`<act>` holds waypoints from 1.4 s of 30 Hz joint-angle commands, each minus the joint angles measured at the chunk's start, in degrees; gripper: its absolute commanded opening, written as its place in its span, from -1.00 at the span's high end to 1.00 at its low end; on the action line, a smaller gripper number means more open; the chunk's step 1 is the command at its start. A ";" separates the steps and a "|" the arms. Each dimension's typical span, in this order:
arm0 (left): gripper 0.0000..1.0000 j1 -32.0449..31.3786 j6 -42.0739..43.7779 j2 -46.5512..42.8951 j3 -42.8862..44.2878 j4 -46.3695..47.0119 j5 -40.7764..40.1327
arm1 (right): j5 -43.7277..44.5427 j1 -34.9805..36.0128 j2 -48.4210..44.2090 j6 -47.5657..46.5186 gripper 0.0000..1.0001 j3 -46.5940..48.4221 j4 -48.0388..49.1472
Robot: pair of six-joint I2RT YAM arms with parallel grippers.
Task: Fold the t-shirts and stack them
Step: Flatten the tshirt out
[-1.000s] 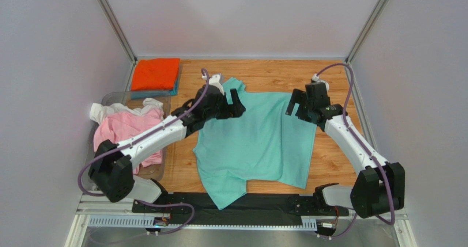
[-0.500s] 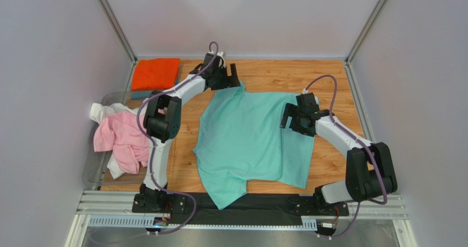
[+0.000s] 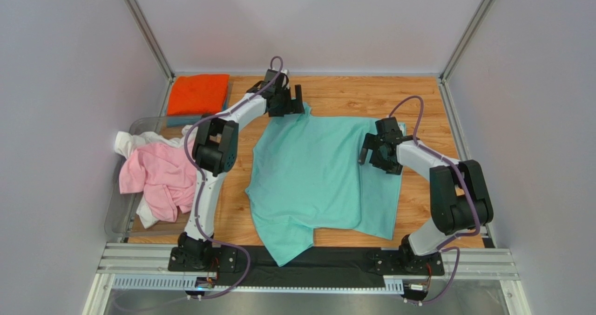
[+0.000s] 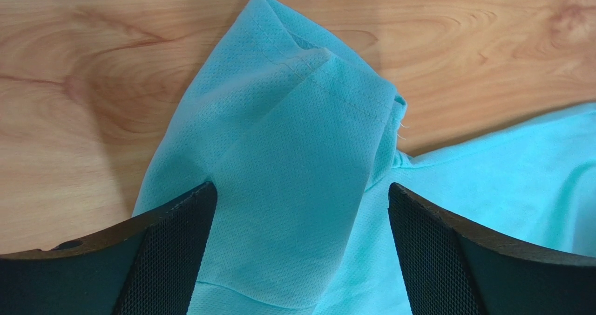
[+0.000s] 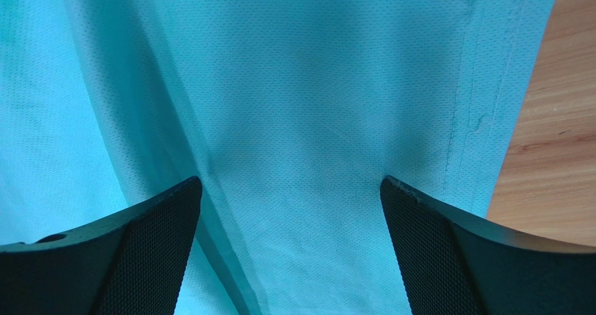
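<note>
Now the mint-green cotton t-shirt (image 3: 315, 175) lies spread on the wooden table (image 3: 420, 105). Both grippers gape wide and empty: the left gripper (image 4: 301, 189) over its far sleeve, the right gripper (image 5: 290, 182) over its right side.

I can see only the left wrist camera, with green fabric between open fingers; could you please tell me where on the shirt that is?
Observer: The left gripper is at the far left corner of the green shirt, which lies spread on the table.
Operator: And the other arm?
Observer: The right gripper hangs open over the shirt's right side, holding nothing.
Operator: Are any shirts folded?
Observer: An orange shirt lies folded in the far left corner; a pink shirt and a white shirt are crumpled at the left.
</note>
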 commanded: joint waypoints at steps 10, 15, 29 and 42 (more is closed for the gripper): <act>-0.99 6.96 -2.06 -1.62 -3.75 -8.37 -10.73 | 0.55 -2.65 2.73 0.70 -1.00 0.12 1.85; -0.99 9.51 -2.68 -3.11 -5.33 -8.45 -10.02 | 0.64 -3.61 3.17 1.06 -1.00 0.12 1.32; -0.99 11.19 -0.83 -7.68 1.96 -10.74 1.39 | -9.63 -4.06 1.08 -3.77 -1.00 9.95 -0.44; -0.99 7.50 -0.57 -20.26 -15.01 -5.11 4.21 | -12.46 -3.62 12.56 -6.24 -1.00 29.81 -5.79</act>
